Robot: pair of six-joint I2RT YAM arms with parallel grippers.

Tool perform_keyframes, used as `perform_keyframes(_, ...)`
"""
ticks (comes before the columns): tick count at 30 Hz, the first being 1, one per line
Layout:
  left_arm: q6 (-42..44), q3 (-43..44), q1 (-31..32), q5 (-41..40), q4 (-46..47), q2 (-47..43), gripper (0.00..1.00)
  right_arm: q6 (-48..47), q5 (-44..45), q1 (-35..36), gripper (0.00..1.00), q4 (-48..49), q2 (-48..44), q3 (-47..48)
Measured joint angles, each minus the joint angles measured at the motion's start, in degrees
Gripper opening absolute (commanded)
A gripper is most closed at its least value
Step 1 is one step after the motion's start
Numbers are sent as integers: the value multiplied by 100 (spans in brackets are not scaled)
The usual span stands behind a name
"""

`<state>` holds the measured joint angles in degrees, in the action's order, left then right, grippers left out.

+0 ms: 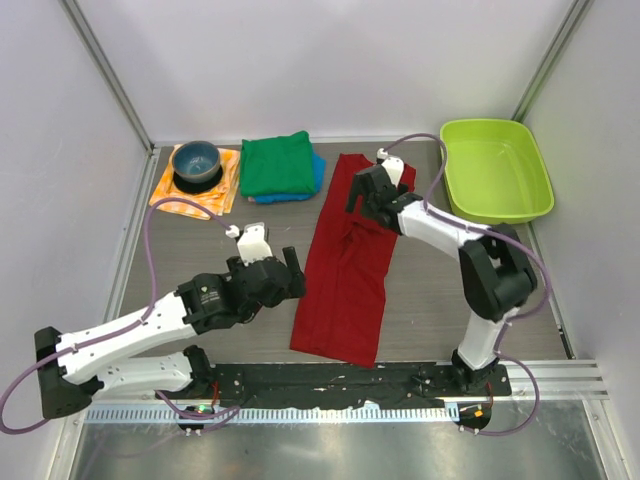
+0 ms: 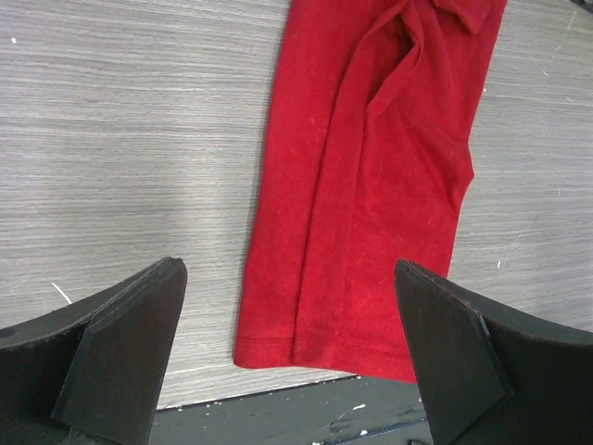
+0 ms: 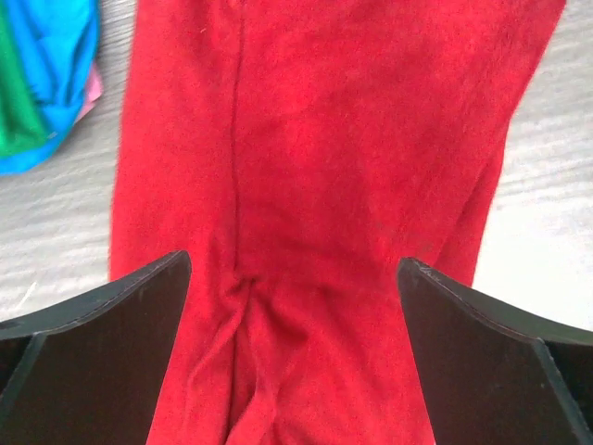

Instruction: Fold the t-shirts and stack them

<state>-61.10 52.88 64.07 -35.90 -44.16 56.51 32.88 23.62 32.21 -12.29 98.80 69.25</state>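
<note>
My left tool (image 1: 293, 272) hangs open just beside the dark red t-shirt (image 1: 340, 300); my right tool (image 1: 356, 195) stands open above its far end.

We noted a grey wood-grain worktop (image 1: 430, 300) enclosed by plain white walls (image 1: 330, 60) on three sides, aluminium posts (image 1: 108, 75) in the far corners, under even, diffuse light.

- There's the dark red t-shirt (image 2: 371, 185), flat on the pale wood-grain tabletop (image 2: 120, 139), folded into a long strip with creases running its length.
- Its hem reaches the tabletop's near edge, by a dark base strip (image 2: 278, 417).
- The left gripper (image 2: 289, 278) hovers above, jaws spread wide, holding nothing.
</note>
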Motion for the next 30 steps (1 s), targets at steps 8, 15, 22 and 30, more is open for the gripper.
perform_keyframes(8, 334, -155, -638, 402, 264, 28, 100, -363, -258, -297, 100, -249, 1526, 1303)
perform_keyframes(15, 562, -334, -1054, 831, 632, 227, 100, -638, -184, -337, 100, -664, 2583, 2157)
perform_keyframes(22, 684, -610, -1405, 1388, 1064, 671, 100, -938, -151, -409, 100, -1285, 3263, 3366)
perform_keyframes(30, 756, -647, -1596, 1952, 1582, 1244, 100, -1958, -205, -470, 100, -1998, 4538, 5641)
